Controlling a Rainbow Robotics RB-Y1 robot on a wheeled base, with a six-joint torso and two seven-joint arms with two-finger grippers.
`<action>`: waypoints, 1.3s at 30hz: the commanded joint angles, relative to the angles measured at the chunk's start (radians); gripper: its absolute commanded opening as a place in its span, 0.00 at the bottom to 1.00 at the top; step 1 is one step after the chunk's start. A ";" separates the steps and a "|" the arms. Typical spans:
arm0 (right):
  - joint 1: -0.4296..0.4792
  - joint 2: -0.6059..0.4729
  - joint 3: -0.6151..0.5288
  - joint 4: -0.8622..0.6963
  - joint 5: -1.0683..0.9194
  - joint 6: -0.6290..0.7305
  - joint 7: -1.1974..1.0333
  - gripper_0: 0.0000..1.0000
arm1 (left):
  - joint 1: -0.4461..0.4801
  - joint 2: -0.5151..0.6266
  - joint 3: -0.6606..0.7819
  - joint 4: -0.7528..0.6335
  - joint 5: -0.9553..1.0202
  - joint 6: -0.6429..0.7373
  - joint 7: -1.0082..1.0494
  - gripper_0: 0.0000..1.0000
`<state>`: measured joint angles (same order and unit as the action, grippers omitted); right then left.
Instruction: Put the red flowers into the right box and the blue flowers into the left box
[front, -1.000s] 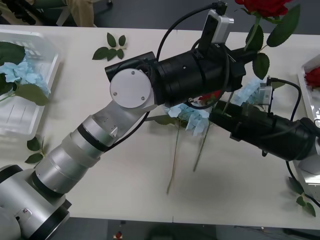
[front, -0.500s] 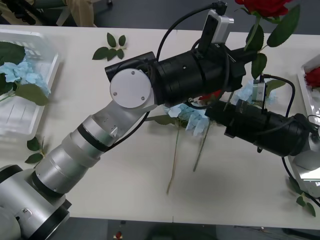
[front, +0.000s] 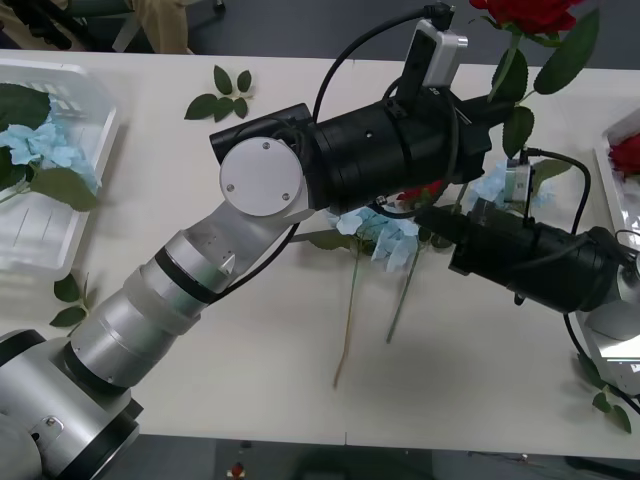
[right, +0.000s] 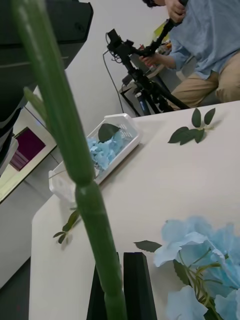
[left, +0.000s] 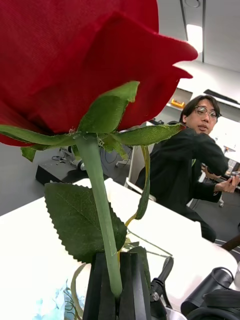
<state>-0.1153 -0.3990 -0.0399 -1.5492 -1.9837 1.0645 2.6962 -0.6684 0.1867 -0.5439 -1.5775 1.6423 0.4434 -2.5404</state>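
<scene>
My left gripper (front: 497, 100) (left: 117, 287) is shut on a red flower's stem (left: 102, 210) just below the bloom (front: 530, 12), holding it above the table's far right. That stem (front: 400, 310) slants down to my right gripper. My right gripper (front: 432, 215) (right: 122, 292) reaches under the left arm and is shut on the same green stem (right: 85, 195). Blue flowers (front: 385, 235) (right: 200, 250) lie on the table beside it. The left box (front: 40, 230) (right: 131, 131) holds blue flowers (front: 40, 145). The right box (front: 615, 200) shows at the right edge with a red flower (front: 628, 155) in it.
Loose leaf sprigs lie at the back (front: 222, 95) (right: 192, 130), by the left box (front: 70, 300) and at the front right (front: 605, 390). Another thin stem (front: 345, 330) lies on the table's middle. The front of the table is bare.
My right arm has slid left and a little toward the back, under the left arm, onto the rose's stem. The left arm and the rose have stayed still.
</scene>
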 joint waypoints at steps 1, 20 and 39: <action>-0.012 0.003 0.003 -0.012 0.000 -0.009 0.009 0.00 | 0.006 -0.015 0.021 -0.015 0.001 -0.009 -0.017 0.22; -0.012 0.003 -0.041 -0.012 0.039 -0.024 0.009 0.00 | 0.006 -0.015 0.021 -0.015 0.001 -0.009 -0.017 1.00; -0.001 -0.032 -0.433 -0.012 0.470 0.138 0.009 0.00 | 0.006 -0.015 0.021 -0.015 0.001 -0.009 -0.017 1.00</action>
<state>-0.1151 -0.3994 -0.4573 -1.5480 -1.5520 1.2005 2.6962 -0.6683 0.1867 -0.5436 -1.5772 1.6423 0.4431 -2.5404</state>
